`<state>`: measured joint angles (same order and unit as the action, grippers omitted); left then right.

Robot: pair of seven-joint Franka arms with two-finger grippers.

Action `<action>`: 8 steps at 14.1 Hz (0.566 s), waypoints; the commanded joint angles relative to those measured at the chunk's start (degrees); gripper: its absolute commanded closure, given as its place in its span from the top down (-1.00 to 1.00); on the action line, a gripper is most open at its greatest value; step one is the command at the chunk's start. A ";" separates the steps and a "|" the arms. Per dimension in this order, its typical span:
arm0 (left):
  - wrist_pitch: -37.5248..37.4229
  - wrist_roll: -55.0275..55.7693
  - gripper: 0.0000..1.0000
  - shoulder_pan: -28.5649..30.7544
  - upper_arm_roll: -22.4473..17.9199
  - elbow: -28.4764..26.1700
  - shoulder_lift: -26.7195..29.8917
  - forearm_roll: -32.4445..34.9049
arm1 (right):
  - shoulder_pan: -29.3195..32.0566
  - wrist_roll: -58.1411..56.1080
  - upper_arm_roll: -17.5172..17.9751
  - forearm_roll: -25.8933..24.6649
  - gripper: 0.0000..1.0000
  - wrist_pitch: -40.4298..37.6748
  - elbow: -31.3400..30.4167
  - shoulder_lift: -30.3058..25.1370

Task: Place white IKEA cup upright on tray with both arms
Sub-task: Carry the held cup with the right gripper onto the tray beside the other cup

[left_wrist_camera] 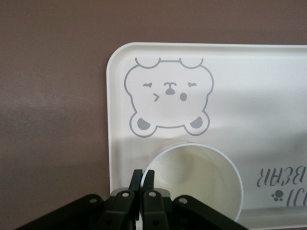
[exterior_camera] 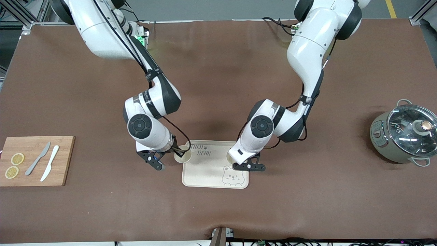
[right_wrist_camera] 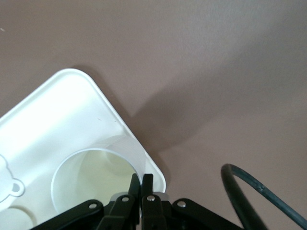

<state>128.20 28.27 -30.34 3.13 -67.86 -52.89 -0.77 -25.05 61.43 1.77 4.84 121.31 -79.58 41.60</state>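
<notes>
The cream bear-face tray (exterior_camera: 211,171) lies at the table's middle. Two white cups stand open end up over it. My right gripper (exterior_camera: 178,151) is shut on the rim of one white cup (exterior_camera: 183,154), at the tray corner toward the right arm's end. In the right wrist view the fingers (right_wrist_camera: 141,184) pinch that cup's wall (right_wrist_camera: 91,182) above the tray (right_wrist_camera: 57,110). My left gripper (exterior_camera: 234,160) is shut on the rim of the other cup (exterior_camera: 229,157), which the hand mostly hides. In the left wrist view it (left_wrist_camera: 142,179) pinches the cup (left_wrist_camera: 201,177) beside the bear face (left_wrist_camera: 168,96).
A wooden cutting board (exterior_camera: 63,160) with two knives (exterior_camera: 44,163) and lemon slices (exterior_camera: 14,165) lies at the right arm's end. A pot with a glass lid (exterior_camera: 404,135) stands at the left arm's end. A black cable (right_wrist_camera: 259,196) hangs beside my right gripper.
</notes>
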 commanded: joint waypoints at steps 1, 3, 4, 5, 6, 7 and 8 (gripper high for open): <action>0.30 0.74 -1.00 -0.60 -0.40 0.88 -0.73 -1.07 | -0.97 2.02 -0.37 0.52 -1.00 -0.55 2.49 1.73; 0.30 0.74 -1.00 -0.69 -0.40 0.88 -0.90 -1.07 | -1.14 3.33 -0.37 0.61 -1.00 -0.55 3.37 1.73; 0.30 0.74 -1.00 -0.69 -0.49 0.97 -1.16 -1.07 | -1.14 3.95 -0.28 0.69 -1.00 -0.55 3.46 1.73; 0.47 0.74 -1.00 -0.60 -0.49 0.97 -1.25 -1.07 | -1.32 3.96 -0.37 0.61 -1.00 -0.55 3.46 1.82; 1.09 0.74 -1.00 -0.60 -0.49 0.89 -1.34 -1.07 | -1.58 4.13 -0.37 0.61 -1.00 -0.55 3.46 1.91; 1.44 0.74 -1.00 -0.60 -0.49 0.88 -1.43 -1.07 | -1.76 4.31 -0.37 0.61 -1.00 -0.55 3.46 2.08; 1.53 0.74 -1.00 -0.69 -0.49 0.88 -1.60 -1.07 | -1.93 5.00 -0.37 0.61 -1.00 -0.46 3.46 2.34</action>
<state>128.61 28.27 -30.45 3.13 -67.86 -53.46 -0.92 -26.11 64.64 1.77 4.85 121.35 -77.83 42.61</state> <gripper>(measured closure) 0.969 0.974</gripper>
